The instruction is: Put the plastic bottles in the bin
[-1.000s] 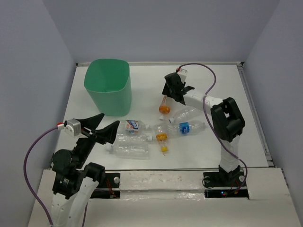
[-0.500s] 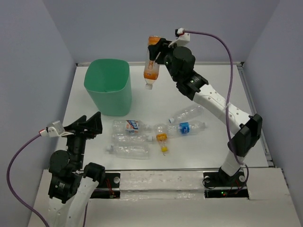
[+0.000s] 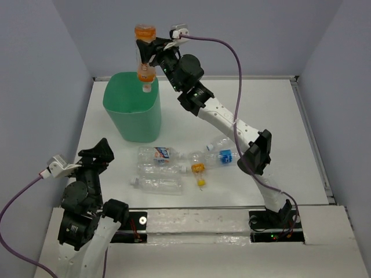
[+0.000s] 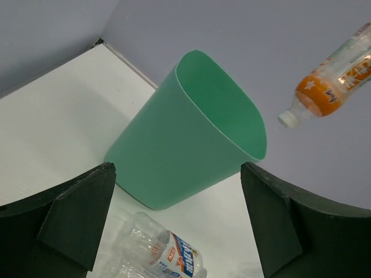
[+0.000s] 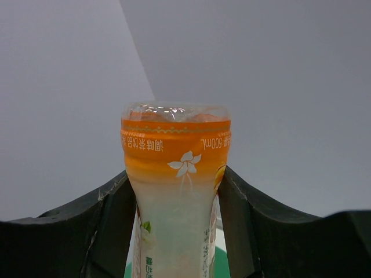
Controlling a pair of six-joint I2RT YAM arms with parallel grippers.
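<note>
- Since 1 s ago, orange-label bottle (image 3: 145, 73) has been lifted off the bench (image 3: 278, 127) by R claw (image 3: 152, 53); L claw (image 3: 95, 153) has been drawn back.
- R claw is pinched on the bottle's body, neck hanging below it; L claw is spread wide, nothing held.
- Bin (image 3: 132, 113) sits below R claw, and the cap looks a little right of centre, over the opening.
- Release can come now, so the bottle drops into the bin.
- Clear bottles (image 3: 159, 182) are left on the bench, well below R claw.
</note>
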